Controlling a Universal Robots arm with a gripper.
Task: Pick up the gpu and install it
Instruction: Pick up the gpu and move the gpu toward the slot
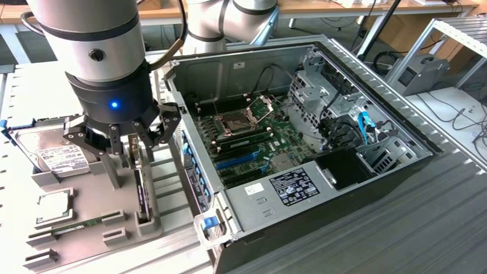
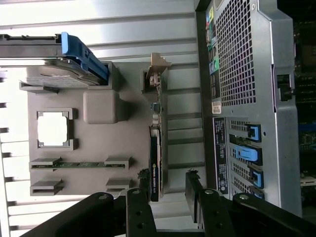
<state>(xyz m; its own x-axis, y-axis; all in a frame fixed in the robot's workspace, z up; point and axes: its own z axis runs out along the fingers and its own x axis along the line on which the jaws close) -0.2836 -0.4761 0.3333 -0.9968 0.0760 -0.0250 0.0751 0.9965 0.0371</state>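
Note:
The gpu [image 1: 141,194] stands on its long edge in a slot along the side of the grey parts holder [image 1: 91,191] that faces the computer case. It is a thin dark card. In the wrist view the gpu [image 2: 154,163] runs away from the camera, with its pale metal bracket at the far end. My gripper [image 1: 131,150] hangs over the near end of the card, open. Its black fingers [image 2: 140,205] stand one on each side of the card's edge, the gripper [image 2: 168,197] holding nothing.
The open computer case [image 1: 205,74] lies at the exterior view's right, with blue expansion slots [image 1: 236,162] on its motherboard. The holder also carries a silver hard drive [image 1: 57,155], a square processor [image 1: 52,206] and a green memory stick [image 1: 76,224]. The case's rear panel [image 2: 247,74] stands beside the holder.

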